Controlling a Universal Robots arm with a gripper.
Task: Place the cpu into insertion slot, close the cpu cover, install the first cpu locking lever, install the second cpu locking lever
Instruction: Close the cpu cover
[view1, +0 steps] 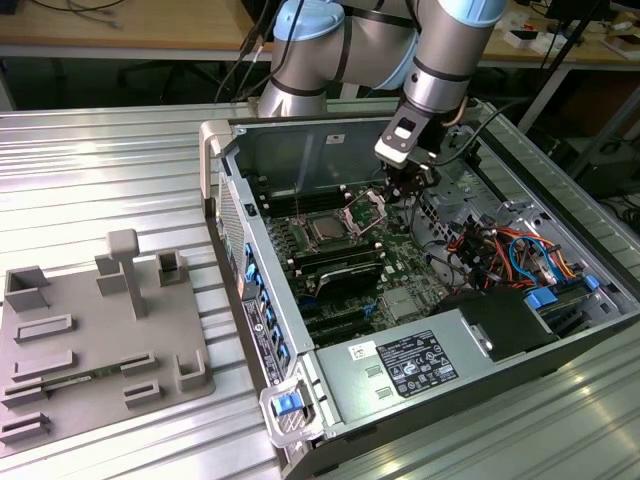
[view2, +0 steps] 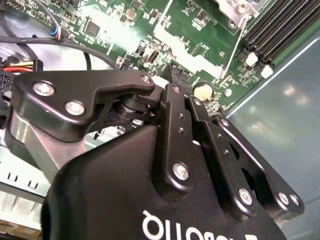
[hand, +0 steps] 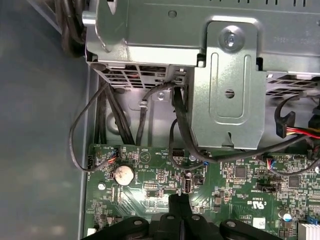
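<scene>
Obs.: your gripper (view1: 401, 193) hangs inside the open computer case (view1: 226, 150), over the far part of the green motherboard (view1: 395, 275). In the first wrist view its fingers (hand: 175, 210) are pressed together, and you can see nothing between them.

The cpu (view1: 328, 230) lies flat in the insertion slot (view1: 309, 233), silver-grey top up. The slot sits just toward the exterior view's left of the gripper.

The cpu cover (view1: 357, 212) is not closed. It stands tilted up at the slot's far-right edge, between the cpu and the gripper. You cannot tell whether the fingertips touch it.

The long black memory slots (view1: 335, 268) run on both the near and far sides of the slot. The grey power supply box (view1: 420, 365) fills the case's near end.

A coin battery (hand: 123, 173) sits on the board near the fingertips in the first wrist view.

A grey fixture tray (view1: 100, 335) rests on the ribbed metal table (view1: 90, 170), well apart from the case, at the exterior view's left.
</scene>
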